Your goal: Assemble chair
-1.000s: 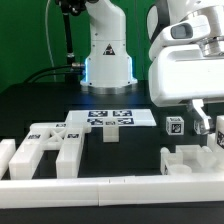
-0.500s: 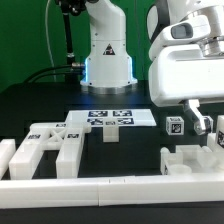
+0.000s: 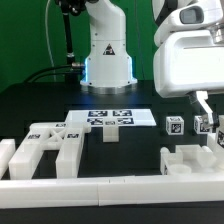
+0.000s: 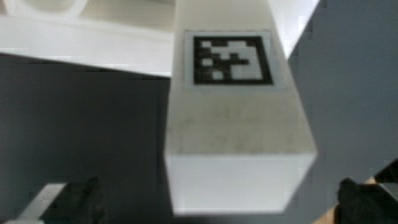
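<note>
My gripper (image 3: 207, 110) hangs at the exterior view's right, just above a small tagged white chair leg (image 3: 207, 125) that stands on the black table. In the wrist view this leg (image 4: 228, 100) is a long white bar with a square tag on it. It lies between my dark fingertips (image 4: 68, 203), with a clear gap on each side. The gripper (image 4: 217, 203) is open and holds nothing. Two other small tagged pieces stand near it. Blocky white chair frames (image 3: 45, 150) lie at the front left, and another chair part (image 3: 190, 160) at the front right.
The marker board (image 3: 110, 117) lies flat in the middle of the table, with a small white block (image 3: 111, 134) in front of it. A plain white border rail (image 3: 100, 186) runs along the front edge. The arm's base (image 3: 105, 55) stands behind.
The jaws have spread wide and let go of the leg. The gripper has risen a little and shifted slightly toward the exterior view's right; the leg stays standing on the table.
</note>
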You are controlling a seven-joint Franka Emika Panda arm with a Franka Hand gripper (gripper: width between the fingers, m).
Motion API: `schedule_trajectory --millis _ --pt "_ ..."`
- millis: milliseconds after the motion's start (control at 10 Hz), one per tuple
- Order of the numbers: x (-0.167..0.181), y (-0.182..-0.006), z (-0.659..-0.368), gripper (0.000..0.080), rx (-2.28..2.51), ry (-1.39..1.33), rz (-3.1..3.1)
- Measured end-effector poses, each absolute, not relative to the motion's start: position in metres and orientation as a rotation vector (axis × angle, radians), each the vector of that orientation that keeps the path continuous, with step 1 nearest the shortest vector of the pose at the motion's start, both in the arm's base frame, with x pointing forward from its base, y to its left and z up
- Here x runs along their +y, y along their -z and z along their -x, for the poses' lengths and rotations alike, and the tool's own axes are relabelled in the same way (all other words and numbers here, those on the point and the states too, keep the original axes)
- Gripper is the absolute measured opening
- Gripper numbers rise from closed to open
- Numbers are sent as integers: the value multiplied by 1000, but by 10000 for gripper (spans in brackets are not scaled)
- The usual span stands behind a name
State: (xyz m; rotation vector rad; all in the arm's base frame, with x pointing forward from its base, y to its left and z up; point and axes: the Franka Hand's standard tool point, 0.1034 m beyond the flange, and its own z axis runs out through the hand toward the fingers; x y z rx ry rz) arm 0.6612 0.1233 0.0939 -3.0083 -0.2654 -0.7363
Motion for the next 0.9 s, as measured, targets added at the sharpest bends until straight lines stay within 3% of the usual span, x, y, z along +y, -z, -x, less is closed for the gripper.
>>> schedule_trajectory --millis 500,600,700,900 --pt "119 -78 -648 649 -254 247 3093" --pt "119 -79 -648 563 -234 247 3093" --pt "119 -79 -648 563 -227 247 3094" --pt "119 -79 -648 284 -207 247 3094"
